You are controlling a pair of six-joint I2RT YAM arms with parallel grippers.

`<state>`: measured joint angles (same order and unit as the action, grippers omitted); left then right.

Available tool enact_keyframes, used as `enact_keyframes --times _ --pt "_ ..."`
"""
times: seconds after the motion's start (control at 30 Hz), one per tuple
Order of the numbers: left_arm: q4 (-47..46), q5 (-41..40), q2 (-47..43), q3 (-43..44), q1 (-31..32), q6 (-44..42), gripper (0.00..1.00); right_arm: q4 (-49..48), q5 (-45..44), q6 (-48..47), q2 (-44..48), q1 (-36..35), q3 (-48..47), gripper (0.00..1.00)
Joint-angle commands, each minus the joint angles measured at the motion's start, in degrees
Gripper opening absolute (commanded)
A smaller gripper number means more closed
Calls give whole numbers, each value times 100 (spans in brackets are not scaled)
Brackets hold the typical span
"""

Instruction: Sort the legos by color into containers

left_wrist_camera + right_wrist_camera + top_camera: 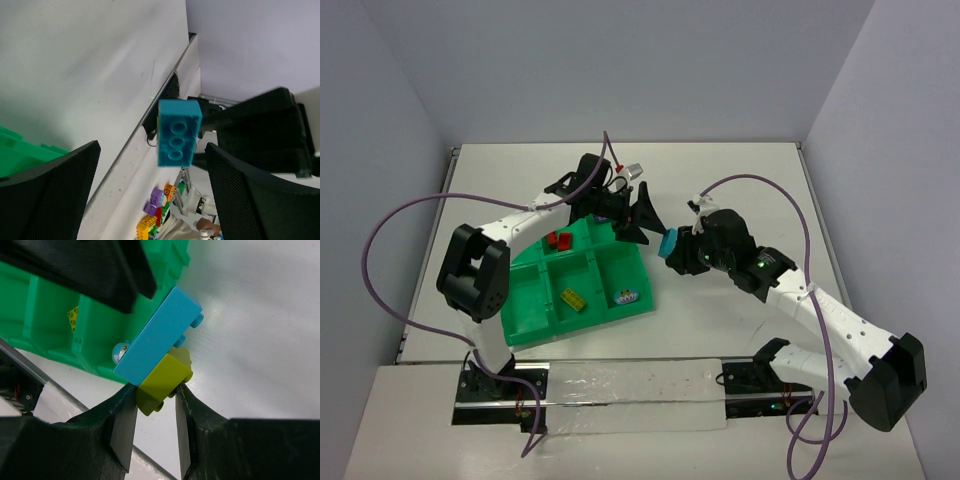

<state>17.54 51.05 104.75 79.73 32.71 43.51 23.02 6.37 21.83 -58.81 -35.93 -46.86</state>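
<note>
Blue on yellow-green: a blue brick (pixel 178 132), stuck to a yellow-green brick (pixel 165 377), hangs just ahead of the left gripper (pixel 152 147), framed by its wide-spread fingers and touching neither. The right gripper (pixel 155 400) clamps the yellow-green brick between its fingertips, and the blue one juts beyond them. A green tray (pixel 525 300) lies under the left gripper, just left of the right gripper. Red bricks (pixel 558 240) and a yellow brick (pixel 574 300) sit in separate compartments.
</note>
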Motion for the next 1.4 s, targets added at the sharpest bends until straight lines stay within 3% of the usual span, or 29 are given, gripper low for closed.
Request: enact_keyframes --times 0.0,0.23,0.47,0.67,0.73,0.9,0.97,1.03,1.1,1.23,1.3,1.37 --pt "-49 -18 169 454 93 -149 93 -202 54 -139 -72 -122 -359 0" --pt "-114 151 269 543 215 -177 88 -273 -18 -100 -122 -208 -359 0" --pt "-34 169 310 609 273 -240 70 -271 -67 -84 -132 -213 -350 0" --pt "338 99 353 807 385 -554 71 -307 -84 -100 -210 -221 -359 0" --pt "390 110 356 819 403 -595 67 -322 -69 -106 -248 -213 -382 0" --pt "433 104 367 840 403 -619 49 -325 -52 -121 -307 -218 -424 0" --pt "450 104 370 862 403 -624 33 -316 -66 -127 -315 -215 -427 0" --pt "484 90 370 895 403 -633 8 -310 -86 -118 -298 -219 -427 0" --pt "552 67 378 929 402 -649 0 -306 -109 -122 -295 -214 -418 0" --pt "174 233 272 777 349 -475 0 -192 -238 -220 -258 -214 -433 13" --pt "-37 268 168 672 303 -328 0 -92 -285 -283 -224 -213 -495 46" --pt "3 204 116 651 173 -290 0 46 -275 -392 -182 -213 -609 69"
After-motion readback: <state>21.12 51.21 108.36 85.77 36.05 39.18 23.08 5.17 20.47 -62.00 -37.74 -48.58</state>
